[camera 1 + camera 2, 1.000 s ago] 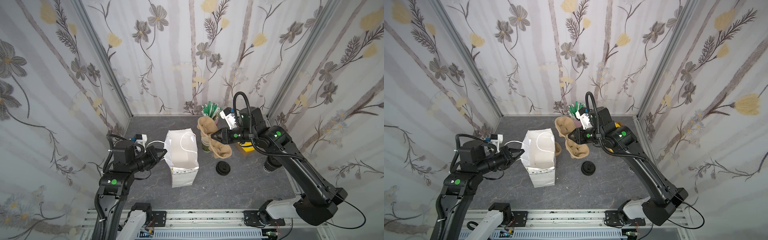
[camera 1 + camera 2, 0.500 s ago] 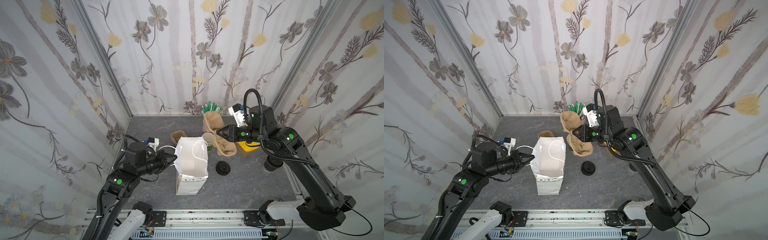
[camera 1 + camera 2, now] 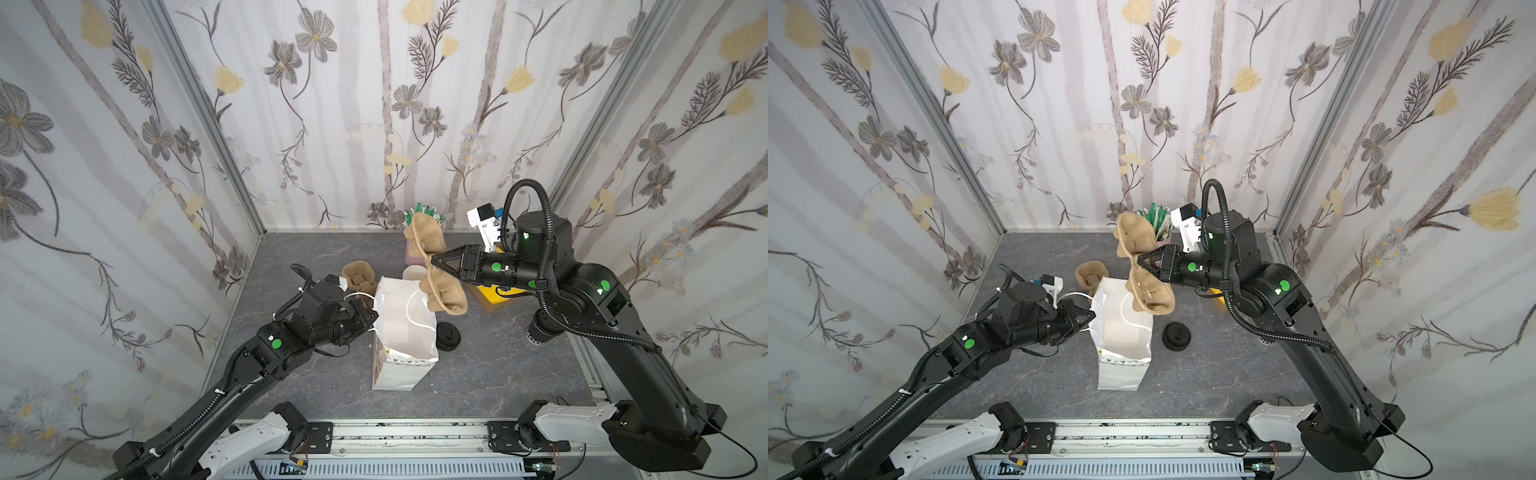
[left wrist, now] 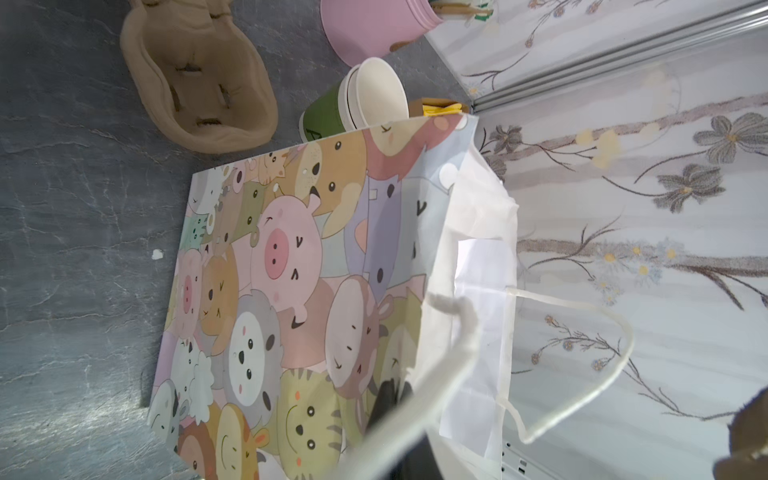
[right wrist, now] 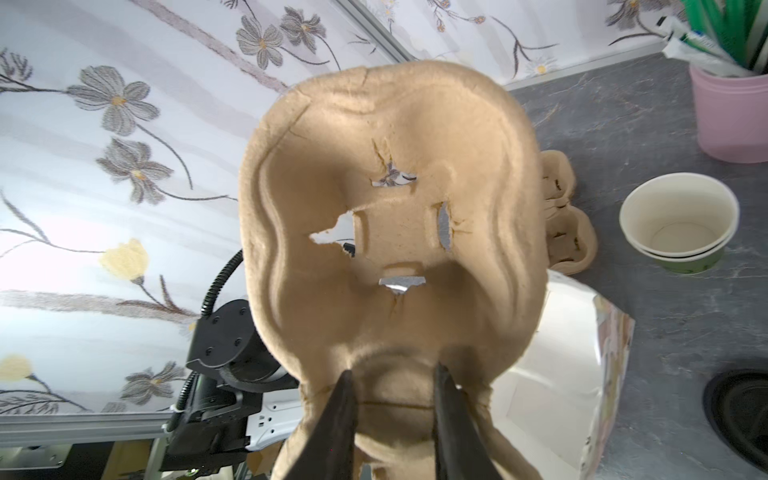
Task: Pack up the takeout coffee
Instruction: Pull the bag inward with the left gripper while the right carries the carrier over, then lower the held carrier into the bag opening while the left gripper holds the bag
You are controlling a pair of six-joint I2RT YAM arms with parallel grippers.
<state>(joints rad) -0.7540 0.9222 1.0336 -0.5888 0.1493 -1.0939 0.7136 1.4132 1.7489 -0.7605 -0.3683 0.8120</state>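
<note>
The pulp carrier (image 3: 446,293) now hangs over the white bag's (image 3: 405,328) far-right corner.
The right gripper (image 3: 434,262), pinching its waist, held it roughly in place while the left gripper (image 3: 372,322) (clamped on the bag's rim) dragged the bag rightward. The takeout coffee (image 3: 448,335) stands unpacked just right of it.

Reaches in low from the left with the left arm (image 3: 274,345), forearm near level, left gripper (image 3: 370,322) pinched tight at the rim of the white bag (image 3: 405,328) (jaws fully together in both top views). Stretches across from the right with the right arm (image 3: 582,291), elbow raised and wrist level, right gripper (image 3: 436,262) clamped on the narrow waist of the brown cup carrier (image 3: 446,291), fingers (image 5: 343,415) on either side of it.
</note>
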